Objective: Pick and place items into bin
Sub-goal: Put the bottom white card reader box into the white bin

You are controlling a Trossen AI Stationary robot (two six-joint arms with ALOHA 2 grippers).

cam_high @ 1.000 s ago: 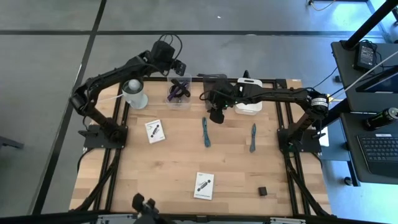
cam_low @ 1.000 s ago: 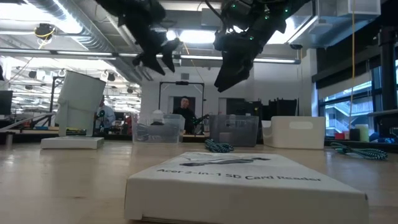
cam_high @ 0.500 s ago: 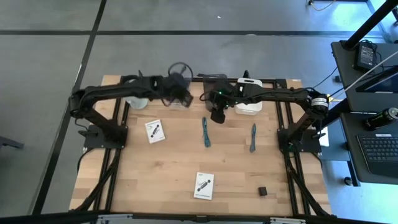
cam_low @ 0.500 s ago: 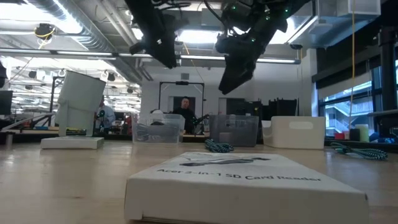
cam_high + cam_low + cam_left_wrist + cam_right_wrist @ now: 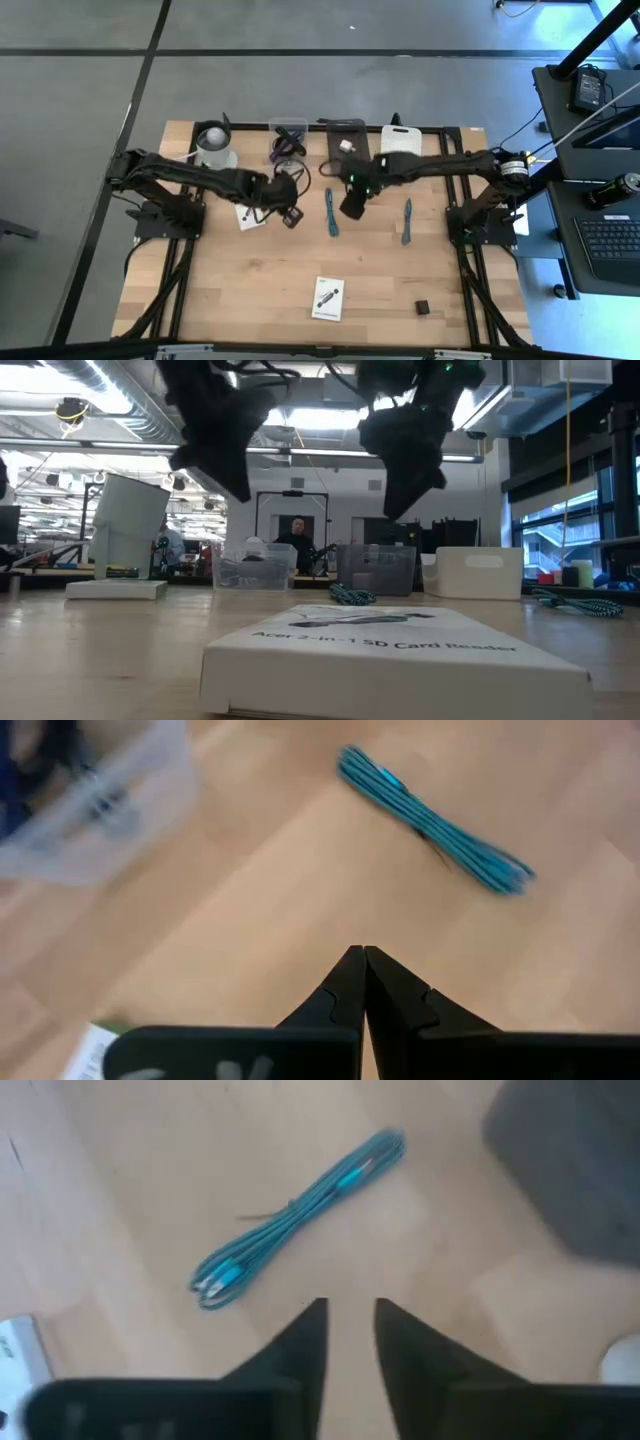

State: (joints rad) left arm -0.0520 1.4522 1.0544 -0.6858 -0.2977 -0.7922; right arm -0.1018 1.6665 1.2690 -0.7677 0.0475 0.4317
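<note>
While both grippers hover by the teal strap [image 5: 331, 212], left [image 5: 362, 960] pinched shut and empty, right [image 5: 350, 1315] narrowly parted, the card [image 5: 385, 640] reads "SD Card Reader".

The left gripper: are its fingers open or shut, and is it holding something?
Shut and empty. In the left wrist view the left gripper has its fingertips meeting with nothing between them, above bare table.
</note>
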